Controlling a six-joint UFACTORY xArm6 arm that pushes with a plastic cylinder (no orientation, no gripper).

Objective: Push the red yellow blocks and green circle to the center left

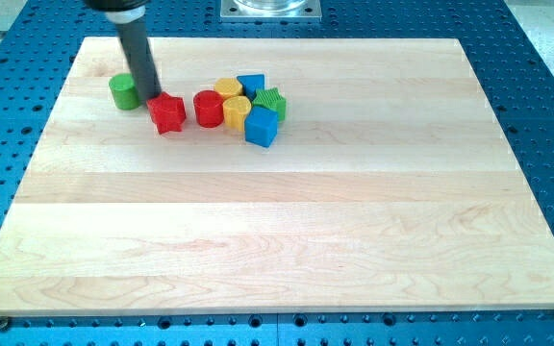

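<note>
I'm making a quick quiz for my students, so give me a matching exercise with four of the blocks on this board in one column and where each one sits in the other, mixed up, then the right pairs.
Column one:
1. green cylinder
2. red star-shaped block
3. blue cube
4. blue triangle

Column two:
A. top of the cluster, beside a yellow block
B. farthest to the view's left, left of my tip
C. bottom right of the cluster
D. just right of my tip, nearly touching it

Pairs: 1-B, 2-D, 3-C, 4-A
</note>
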